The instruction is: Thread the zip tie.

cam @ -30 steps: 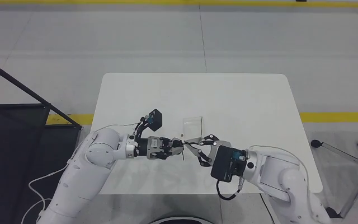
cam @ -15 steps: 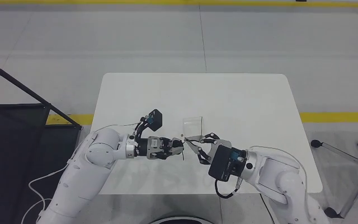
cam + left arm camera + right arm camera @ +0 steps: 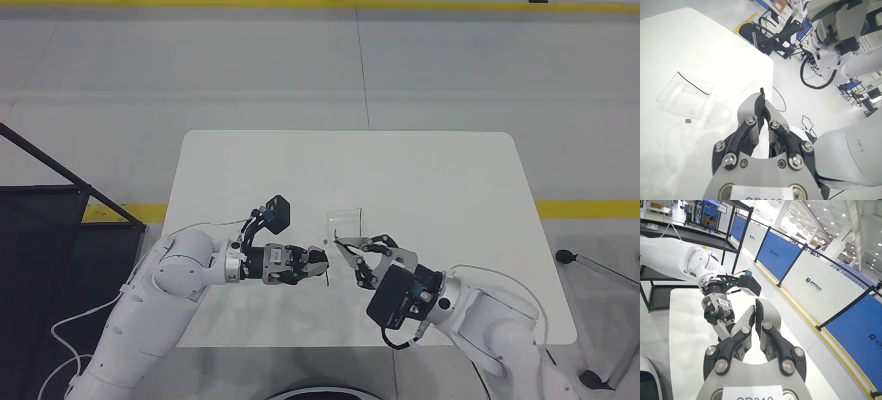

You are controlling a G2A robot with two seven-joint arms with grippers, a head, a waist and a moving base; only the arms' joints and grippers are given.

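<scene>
**Change.** The right gripper [image 3: 342,248] has swung its tips away from the left gripper [image 3: 318,262] toward the far side. They are now close to the near edge of the clear box [image 3: 343,218], and the right wrist has shifted left. The left arm has held its position.

**Left gripper.** It is located over the near-centre part of the table [image 3: 450,180] and points right. The pads are pressed together. In the left wrist view, a short black end projects from between the tips.

**Right gripper.** It is located just right of the left gripper and points far-left. In the right wrist view, the pads are closed to a hairline gap.

**Zip tie** [image 3: 337,243]. This is a thin black strap. In the top view it runs out from the right gripper's tips toward the near-left corner of the box. In the left wrist view, a thin black line crosses the box. Whether it touches the box or stands above it cannot be told.

**Brown scrap** [image 3: 688,120]. This small piece lies on the table just beside the box.
</scene>
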